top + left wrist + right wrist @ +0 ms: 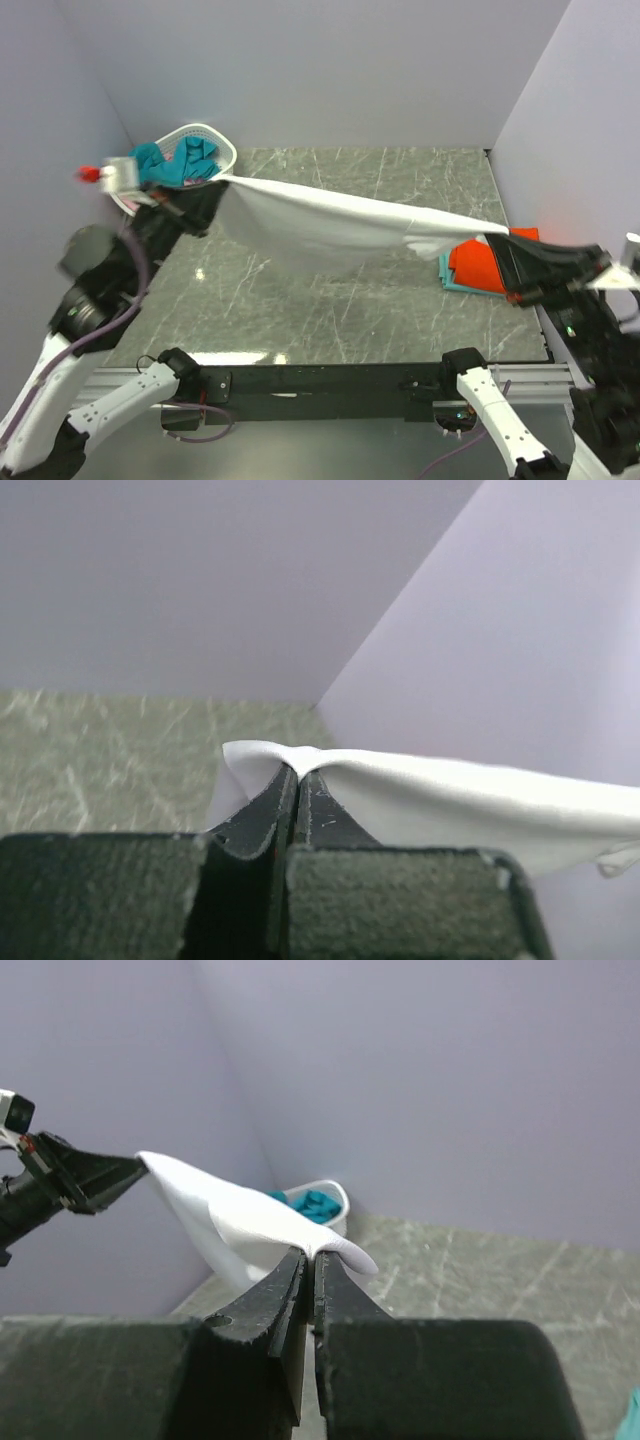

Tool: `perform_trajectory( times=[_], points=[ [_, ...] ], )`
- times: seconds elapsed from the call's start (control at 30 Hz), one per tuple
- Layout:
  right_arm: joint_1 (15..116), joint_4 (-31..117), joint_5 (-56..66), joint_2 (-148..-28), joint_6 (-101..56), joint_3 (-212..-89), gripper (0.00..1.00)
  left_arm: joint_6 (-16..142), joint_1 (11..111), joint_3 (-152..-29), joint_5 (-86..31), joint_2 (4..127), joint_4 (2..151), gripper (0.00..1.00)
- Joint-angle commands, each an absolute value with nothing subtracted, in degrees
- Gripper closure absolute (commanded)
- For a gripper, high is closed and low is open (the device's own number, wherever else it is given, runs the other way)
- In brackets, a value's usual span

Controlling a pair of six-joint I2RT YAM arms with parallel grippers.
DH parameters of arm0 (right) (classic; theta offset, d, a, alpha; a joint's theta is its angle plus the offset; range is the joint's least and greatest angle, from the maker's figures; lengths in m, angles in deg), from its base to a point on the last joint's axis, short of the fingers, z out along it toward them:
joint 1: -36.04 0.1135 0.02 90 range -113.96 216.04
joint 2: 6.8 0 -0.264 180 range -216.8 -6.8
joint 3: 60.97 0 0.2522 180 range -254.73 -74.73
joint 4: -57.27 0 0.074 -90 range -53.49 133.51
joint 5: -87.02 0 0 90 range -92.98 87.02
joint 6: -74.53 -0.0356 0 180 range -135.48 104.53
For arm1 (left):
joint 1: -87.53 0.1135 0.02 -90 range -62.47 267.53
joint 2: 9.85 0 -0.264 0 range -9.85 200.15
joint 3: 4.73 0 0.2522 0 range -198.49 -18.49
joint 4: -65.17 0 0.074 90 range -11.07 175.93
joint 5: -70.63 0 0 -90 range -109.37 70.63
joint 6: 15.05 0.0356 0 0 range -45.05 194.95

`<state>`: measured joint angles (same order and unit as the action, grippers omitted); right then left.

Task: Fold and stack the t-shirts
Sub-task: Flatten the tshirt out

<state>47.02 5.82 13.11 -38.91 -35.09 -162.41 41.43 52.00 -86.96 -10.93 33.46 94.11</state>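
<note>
A white t-shirt [330, 228] hangs stretched in the air between my two grippers, sagging in the middle above the table. My left gripper [213, 192] is shut on its left end, near the basket; the wrist view shows the cloth [470, 800] pinched at the fingertips [297, 772]. My right gripper [497, 243] is shut on its right end; the cloth [240, 1222] shows there draped over the tips [309, 1256]. An orange-red t-shirt [478, 263] lies folded on a teal one [455, 283] at the table's right, under my right gripper.
A white perforated basket [212, 137] with teal shirts [180, 160] stands at the back left corner, also in the right wrist view [322, 1203]. Pale lavender-grey walls close the back and both sides. The table is grey marble [300, 310].
</note>
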Motion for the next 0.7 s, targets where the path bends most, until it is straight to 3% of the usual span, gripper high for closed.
perform_trajectory(
  times=[0.0, 0.2, 0.37, 0.53, 0.6, 0.63, 0.67],
  points=[
    [46.8, 5.5, 18.1, -37.0, -35.7, -164.3, 1.0, 44.5, 51.8, -90.5, -13.8, 29.7, 92.7, 0.99],
    [46.8, 7.1, 17.9, -37.6, -35.9, -160.9, 1.0, 45.9, 51.8, -93.9, -7.5, 36.4, 94.5, 0.99],
    [46.8, 10.4, 12.0, -41.2, -36.8, -147.7, 1.0, 46.6, 52.1, -93.1, 4.2, 49.1, 94.8, 0.99],
    [46.5, 16.5, -0.2, -49.9, -39.5, -129.2, 1.0, 44.2, 59.9, -94.1, -2.6, 74.4, 91.2, 0.94],
    [45.8, 18.9, -2.9, -54.6, -40.3, -125.5, 1.0, 42.5, 61.9, -100.0, -6.3, 90.6, 96.0, 0.86],
    [44.4, 19.4, -5.3, -59.6, -40.3, -123.2, 1.0, 41.1, 62.0, -108.9, -6.0, 95.9, 103.0, 0.83],
    [43.5, 20.6, -5.4, -62.3, -40.2, -122.3, 1.0, 40.2, 61.7, -112.8, -5.6, 100.5, 105.3, 0.75]
  ],
)
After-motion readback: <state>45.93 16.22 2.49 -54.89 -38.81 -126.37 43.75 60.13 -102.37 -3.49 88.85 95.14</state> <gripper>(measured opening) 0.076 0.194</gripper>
